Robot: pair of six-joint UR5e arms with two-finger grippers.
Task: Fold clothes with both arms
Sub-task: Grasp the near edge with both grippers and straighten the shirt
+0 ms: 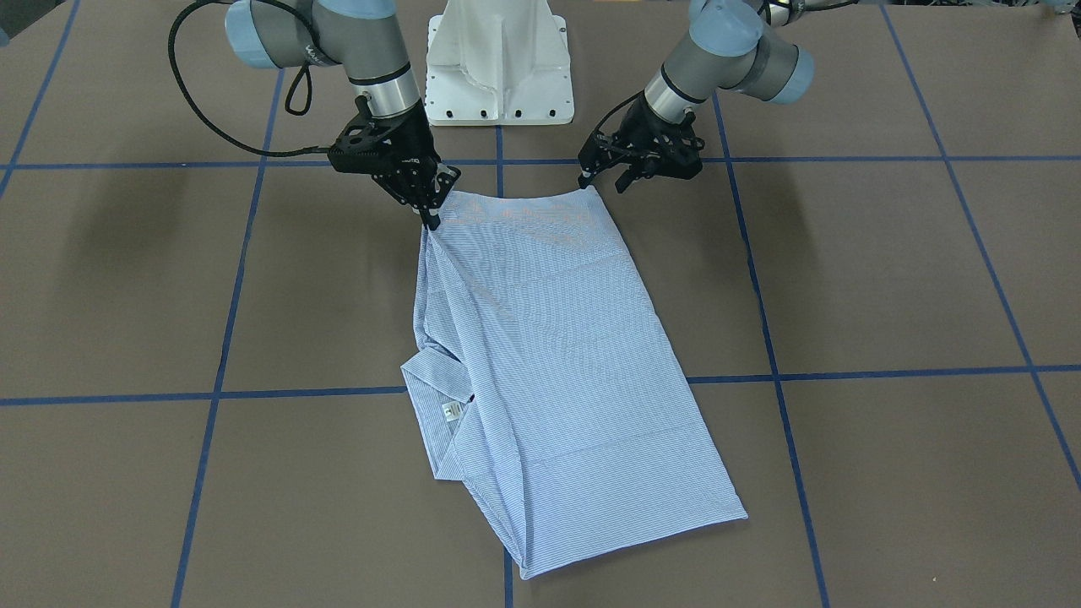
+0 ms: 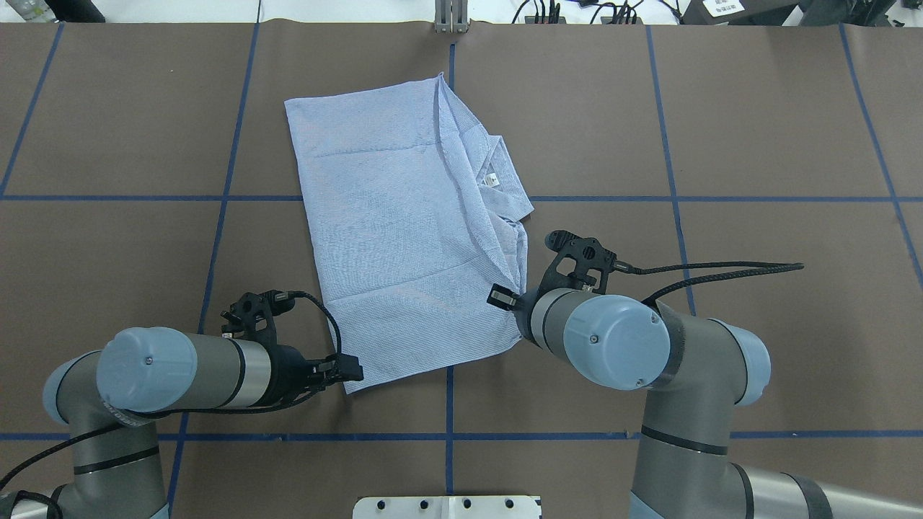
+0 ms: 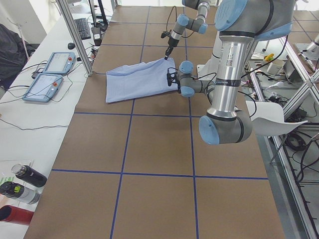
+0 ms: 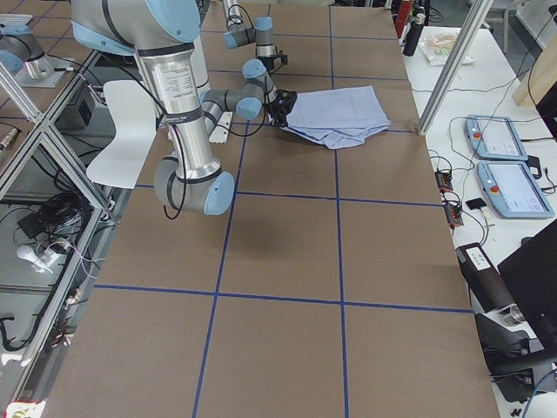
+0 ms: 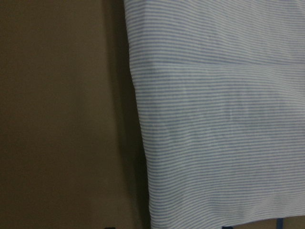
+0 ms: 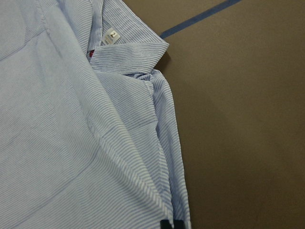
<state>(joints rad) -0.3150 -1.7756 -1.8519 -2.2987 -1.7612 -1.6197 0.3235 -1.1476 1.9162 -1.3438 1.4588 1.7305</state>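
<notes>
The light blue striped shirt (image 1: 557, 355) lies folded lengthwise on the brown table, also in the overhead view (image 2: 404, 238). Its collar and white neck label (image 1: 451, 411) stick out on one side. My right gripper (image 1: 431, 219) is shut on the shirt's near edge below the collar side, and a dark fingertip shows in the right wrist view (image 6: 171, 224). My left gripper (image 1: 605, 180) is open just beside the shirt's other near corner, also in the overhead view (image 2: 353, 370). It holds nothing. The left wrist view shows only the shirt's edge (image 5: 219, 119) and the table.
The white pedestal base (image 1: 498, 67) stands between the arms. Blue tape lines (image 1: 211, 393) cross the table. Beyond the far table edge, two teach pendants (image 3: 52, 74) and bottles (image 3: 25, 184) lie on a side bench.
</notes>
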